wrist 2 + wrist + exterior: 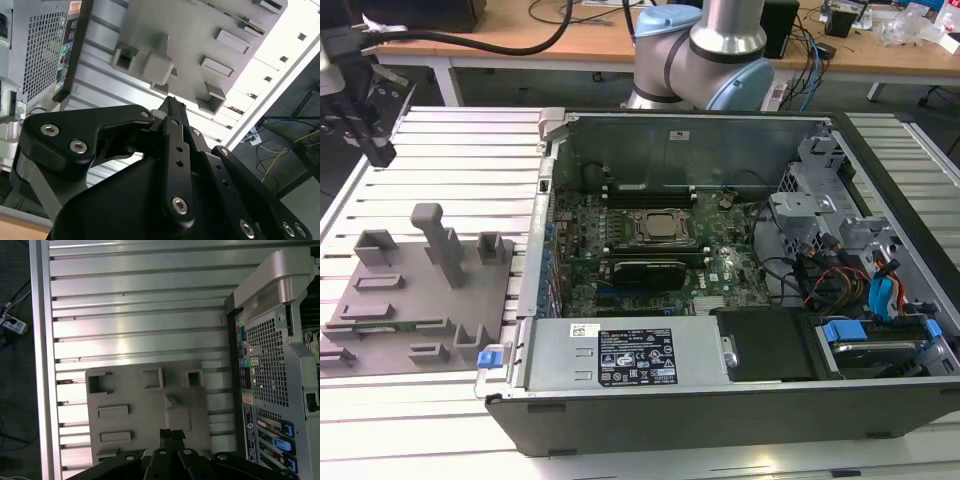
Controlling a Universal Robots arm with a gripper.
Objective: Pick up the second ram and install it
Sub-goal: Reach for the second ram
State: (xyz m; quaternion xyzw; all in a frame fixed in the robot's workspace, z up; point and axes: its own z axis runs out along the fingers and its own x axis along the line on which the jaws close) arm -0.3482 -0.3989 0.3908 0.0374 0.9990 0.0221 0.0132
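Note:
My gripper (380,150) hangs at the exterior view's far left, above the ribbed table and behind a grey fixture plate (380,300). In both wrist views its black fingertips (170,106) (172,433) stand pressed together over the fixture's square post (176,412), with nothing between them. A thin strip with a greenish-gold edge (239,19) runs along one long slot of the fixture; I cannot tell whether it is the second ram. The open computer case (560,130) shows the green motherboard (720,275) with black slot rails (645,195) beside the metal socket (660,228).
The fixture carries several raised holders and the tall post (435,240). The case's perforated rear wall (272,365) stands close beside the fixture. Cables and drive bays (860,280) fill the case's side at the exterior view's right. The arm's base (705,50) rises behind the case.

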